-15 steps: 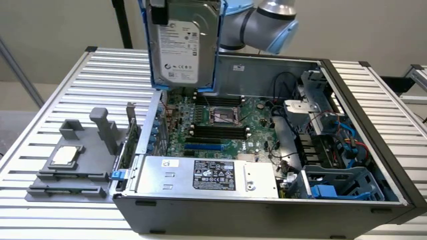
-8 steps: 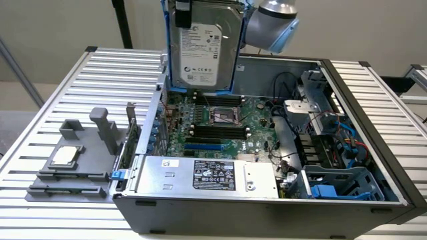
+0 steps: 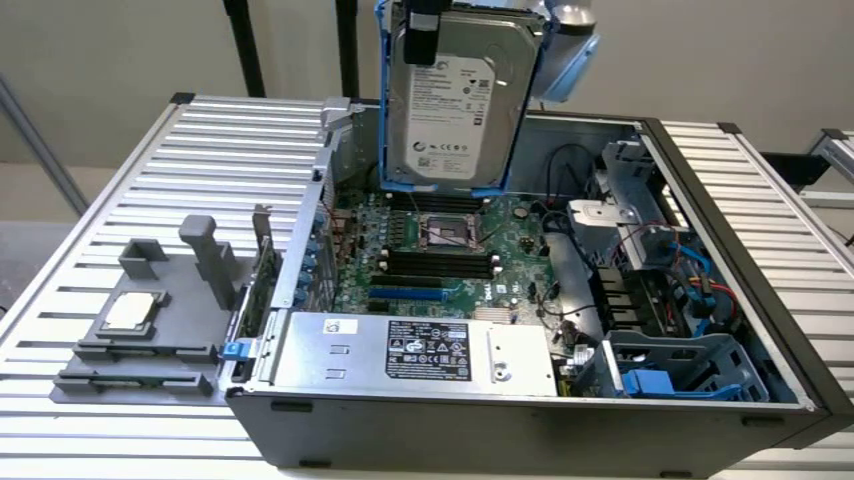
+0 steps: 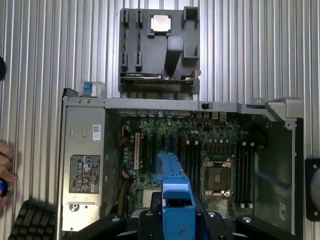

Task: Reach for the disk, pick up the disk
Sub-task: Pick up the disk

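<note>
Blue bracket framing it, the disk (image 3: 461,95) is hanging upright above the open case (image 3: 747,300), its white label facing the exterior view. The gripper (image 3: 424,30) is gripping the bracket's top edge, jaws clamped on the disk; in the wrist view the bracket's blue edge is sitting between the fingers (image 4: 156,212), above the board (image 4: 200,160). The disk is clear of everything inside the case, so the pickup appears to be done or nearly so. A chip (image 3: 130,312) is lying on a grey holder (image 3: 147,340) beside the case.
</note>
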Controlling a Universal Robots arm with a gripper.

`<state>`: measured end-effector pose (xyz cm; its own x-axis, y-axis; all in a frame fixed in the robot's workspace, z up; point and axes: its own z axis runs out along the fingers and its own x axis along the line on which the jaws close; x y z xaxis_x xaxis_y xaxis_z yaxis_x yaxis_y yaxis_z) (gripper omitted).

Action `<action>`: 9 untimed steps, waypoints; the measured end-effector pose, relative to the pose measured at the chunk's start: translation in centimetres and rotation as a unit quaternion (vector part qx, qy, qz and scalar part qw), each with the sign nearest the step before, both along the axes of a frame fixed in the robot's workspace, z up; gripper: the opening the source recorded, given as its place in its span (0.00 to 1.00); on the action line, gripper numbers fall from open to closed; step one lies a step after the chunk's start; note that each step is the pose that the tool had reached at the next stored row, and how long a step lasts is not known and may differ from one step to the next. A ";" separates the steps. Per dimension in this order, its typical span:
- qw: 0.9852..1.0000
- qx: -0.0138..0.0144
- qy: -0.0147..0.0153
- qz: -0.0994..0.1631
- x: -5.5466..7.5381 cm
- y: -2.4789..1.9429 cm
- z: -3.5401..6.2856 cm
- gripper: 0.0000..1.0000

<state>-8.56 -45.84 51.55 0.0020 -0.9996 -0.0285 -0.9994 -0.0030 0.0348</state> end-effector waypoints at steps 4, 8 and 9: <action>1.000 0.002 0.000 0.000 1.3 -0.67 0.00 0.33; 1.000 0.004 -0.001 0.000 2.2 -1.45 0.00 0.33; 1.000 0.004 -0.001 0.000 2.4 -1.64 0.00 0.33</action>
<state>-6.13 -47.48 51.55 0.0021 -0.9993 -0.0366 -0.9994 -0.0033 0.0330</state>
